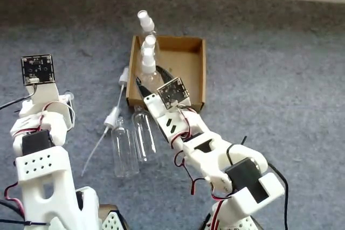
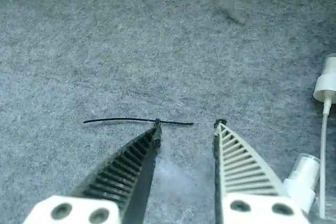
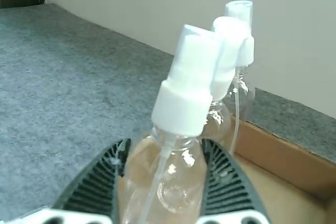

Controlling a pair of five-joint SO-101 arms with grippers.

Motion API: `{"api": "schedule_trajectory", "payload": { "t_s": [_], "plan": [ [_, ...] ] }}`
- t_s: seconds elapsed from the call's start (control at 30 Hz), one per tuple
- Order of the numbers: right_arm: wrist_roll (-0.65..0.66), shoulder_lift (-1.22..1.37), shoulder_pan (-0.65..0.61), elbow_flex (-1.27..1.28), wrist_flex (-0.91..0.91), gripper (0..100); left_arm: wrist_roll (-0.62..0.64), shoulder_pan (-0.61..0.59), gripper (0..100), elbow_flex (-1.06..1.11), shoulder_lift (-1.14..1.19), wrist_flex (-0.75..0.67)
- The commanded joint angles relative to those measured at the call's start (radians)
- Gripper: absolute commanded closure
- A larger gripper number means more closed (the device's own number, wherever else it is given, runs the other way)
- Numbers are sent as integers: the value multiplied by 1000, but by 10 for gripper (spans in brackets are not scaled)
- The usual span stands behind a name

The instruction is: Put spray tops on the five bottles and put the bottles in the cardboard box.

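**Three bottles capped, two left: a capped bottle held at the box**

Three bottles wear white spray tops. Two of them (image 1: 146,22) (image 1: 149,44) stand upright at the far left corner of the cardboard box (image 1: 204,74), seemingly inside it. The third capped bottle (image 1: 149,71) is upright, clamped in the right claw (image 3: 167,150) at the box's left side. I cannot tell whether its base touches the box floor.

Two uncapped bottles (image 1: 124,152) (image 1: 144,136) lie side by side on the grey carpeted worktop (image 1: 280,52), just in front of the box. Two loose spray tops (image 1: 124,75) (image 1: 112,117) with long tubes lie beside them.

The left claw (image 2: 188,125) hangs with its jaws apart and empty, over bare carpet and a thin black cable tie (image 2: 121,120).

The step in hand looks like boxing the third bottle. Next, the right claw likely needs to let go without knocking over the neighbouring bottles.
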Motion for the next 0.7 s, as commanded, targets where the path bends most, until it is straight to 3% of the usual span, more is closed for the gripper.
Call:
{"api": "schedule_trajectory", "payload": {
  "t_s": [0.0, 0.67],
  "plan": [
    [5, -7, 8, -4, -39, 995, 9, -12, 838, -7, -8, -18],
    [5, -7, 7, -12, -41, 995, 9, -12, 838, -8, -8, -18]
  ]
}}
